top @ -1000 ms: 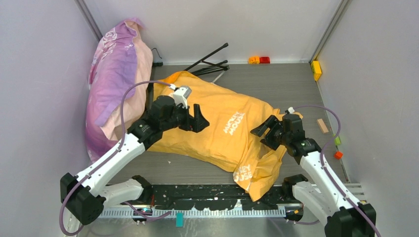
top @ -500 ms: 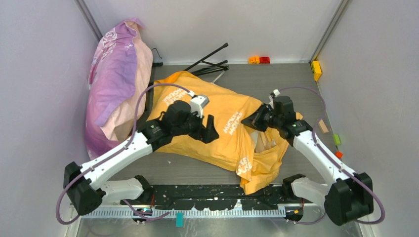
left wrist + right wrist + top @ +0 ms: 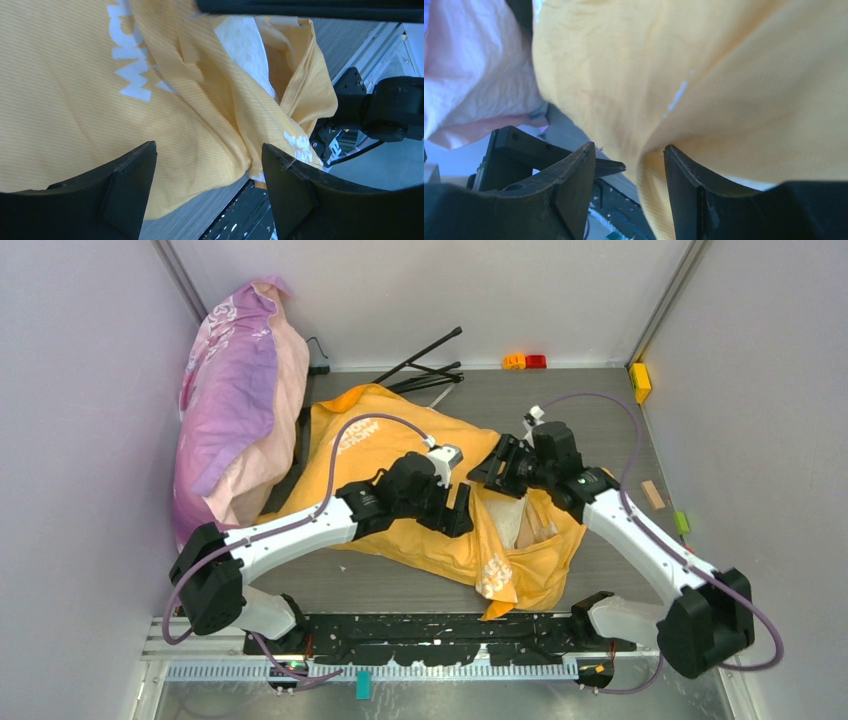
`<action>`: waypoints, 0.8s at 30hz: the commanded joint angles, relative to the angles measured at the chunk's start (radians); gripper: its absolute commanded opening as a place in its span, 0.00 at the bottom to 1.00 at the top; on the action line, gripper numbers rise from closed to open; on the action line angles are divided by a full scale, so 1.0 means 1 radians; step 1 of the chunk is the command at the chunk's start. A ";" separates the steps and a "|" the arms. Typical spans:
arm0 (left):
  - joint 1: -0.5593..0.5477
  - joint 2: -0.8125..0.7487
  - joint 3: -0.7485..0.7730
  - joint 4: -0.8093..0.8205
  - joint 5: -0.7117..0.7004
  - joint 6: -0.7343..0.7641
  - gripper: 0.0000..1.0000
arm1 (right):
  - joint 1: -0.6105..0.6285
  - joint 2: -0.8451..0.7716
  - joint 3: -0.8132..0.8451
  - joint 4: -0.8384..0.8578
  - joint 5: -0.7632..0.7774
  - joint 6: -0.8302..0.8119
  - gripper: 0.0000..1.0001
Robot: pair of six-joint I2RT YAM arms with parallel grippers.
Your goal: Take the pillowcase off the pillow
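**Barely begun: pillowcase mouth gaping, nothing gripped**

Both arms hover over the pillowcase (image 3: 375, 410), which wraps nearly all of the pillow (image 3: 242, 42). Only a white corner peeks out, just beyond the left gripper (image 3: 207, 147), whose jaws stand wide and empty. The right gripper (image 3: 629, 150) is parted too, with cloth draped just past its fingertips, unpinched. Taking hold seems the step in hand. Next, one gripper likely needs the loose hem while the other pins the pillow.

The pillowcase (image 3: 345, 455) lies mid-table (image 3: 600, 410), with the pillow (image 3: 512, 525) inside, showing at its right opening. A second pillow (image 3: 235, 410) leans left of it; blocks (image 3: 525, 362) sit behind.
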 commanded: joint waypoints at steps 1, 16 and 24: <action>-0.004 0.028 0.047 0.126 0.001 -0.033 0.78 | -0.059 -0.184 -0.054 -0.139 0.184 -0.097 0.60; -0.004 0.305 0.447 -0.213 -0.113 0.096 0.80 | -0.106 -0.468 -0.300 -0.271 0.292 -0.067 0.95; -0.004 0.434 0.592 -0.325 -0.069 0.172 0.83 | -0.107 -0.380 -0.413 -0.063 0.217 -0.029 0.93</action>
